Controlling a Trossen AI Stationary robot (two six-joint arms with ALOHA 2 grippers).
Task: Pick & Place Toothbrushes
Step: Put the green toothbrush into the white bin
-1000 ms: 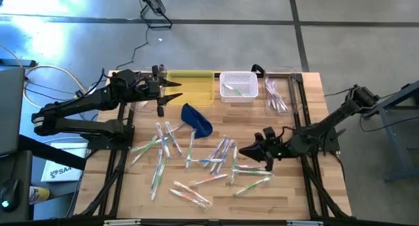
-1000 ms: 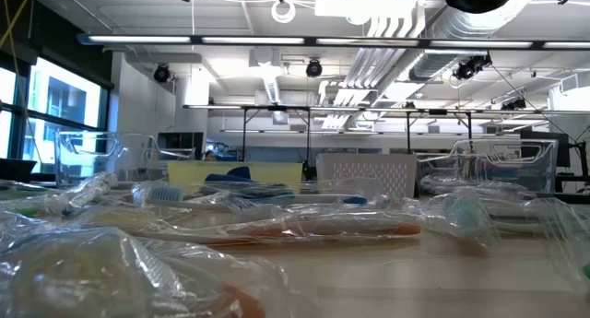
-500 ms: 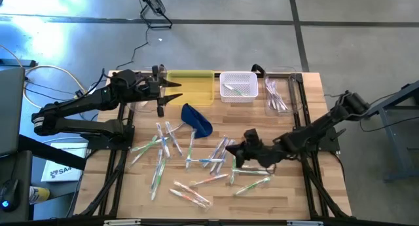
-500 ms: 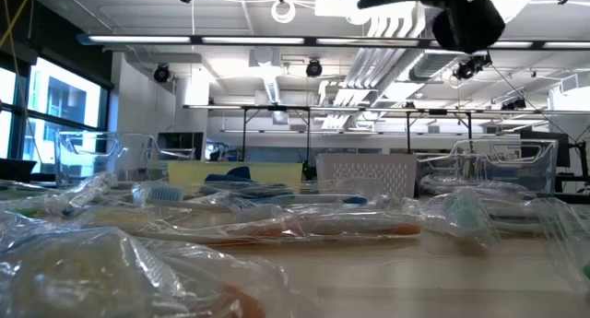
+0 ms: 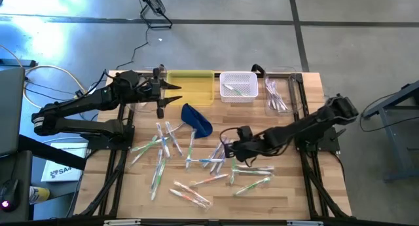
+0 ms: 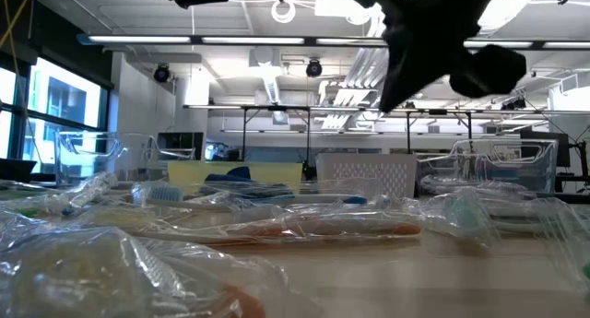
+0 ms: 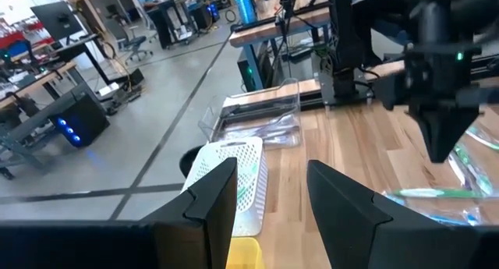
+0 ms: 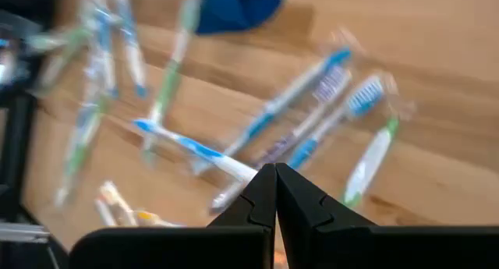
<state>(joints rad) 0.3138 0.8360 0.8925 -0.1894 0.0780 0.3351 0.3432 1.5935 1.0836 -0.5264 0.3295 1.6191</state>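
Many toothbrushes (image 5: 196, 162) in clear wrappers lie flat and scattered over the wooden table's middle and near part; they also show up close in the low view (image 6: 304, 228). My right gripper (image 5: 228, 149) is shut and slants down over the middle of the scatter, above several blue and green toothbrushes (image 8: 312, 121). It hangs well above the table (image 6: 433, 41) and touches nothing. My left gripper (image 5: 175, 93) is open and waits level at the far left, beside the yellow tray (image 5: 191, 86), its fingers (image 7: 222, 183) with nothing between them.
Along the far edge stand the yellow tray, a white slotted basket (image 5: 237, 86) holding a toothbrush or two, and a clear bin (image 5: 278, 95) with several wrapped ones. A dark blue pouch (image 5: 196, 119) lies just before the tray. The table's near right corner is bare wood.
My right gripper has moved toward the table's left edge and down, from the right side to above the middle toothbrushes. It has tipped from nearly level to slanting downward and rolled, staying shut. The toothbrushes have not moved.
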